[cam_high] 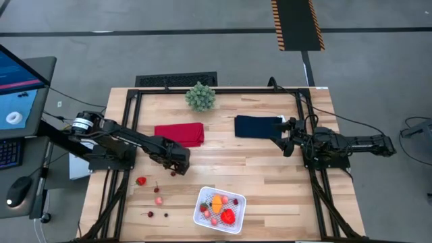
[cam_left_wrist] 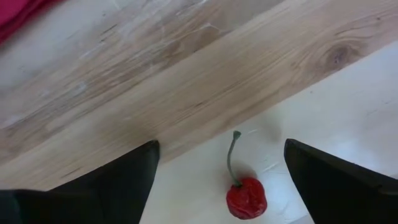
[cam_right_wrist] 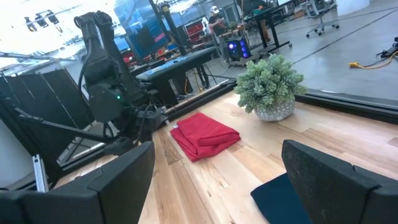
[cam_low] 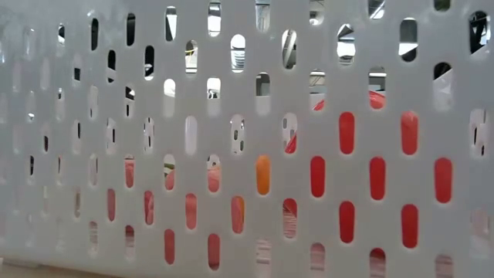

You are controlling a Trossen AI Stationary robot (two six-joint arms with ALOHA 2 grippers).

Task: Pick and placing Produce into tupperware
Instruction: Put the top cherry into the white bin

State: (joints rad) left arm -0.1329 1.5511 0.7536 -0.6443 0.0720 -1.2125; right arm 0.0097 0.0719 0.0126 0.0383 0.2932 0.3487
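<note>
1. Fingers [cam_left_wrist: 118,180] of the left gripper [cam_left_wrist: 217,186] spread wide, empty, straddling 1 dark red cherry [cam_left_wrist: 246,198] on the counter [cam_left_wrist: 186,81]
2. Cherry lying between the 2 fingers, somewhat nearer the one on the far side from the red cloth [cam_high: 179,133]; touching neither
3. Stem running from the fruit away from the wrist camera, so long axis roughly along the gap, crosswise to the closing direction
4. Seen from above: left gripper [cam_high: 177,164] low over the counter, between the red cloth and the tupperware [cam_high: 219,208]
5. Tupperware already holding several pieces of produce; more pieces [cam_high: 141,181] loose on the counter beside it, toward the left arm
6. Right gripper [cam_high: 286,138] waiting by the navy cloth [cam_high: 258,125], fingers apart, well away from the fruit
7. Left arm clearly the nearer; likely next: lower and close on the cherry body
</note>
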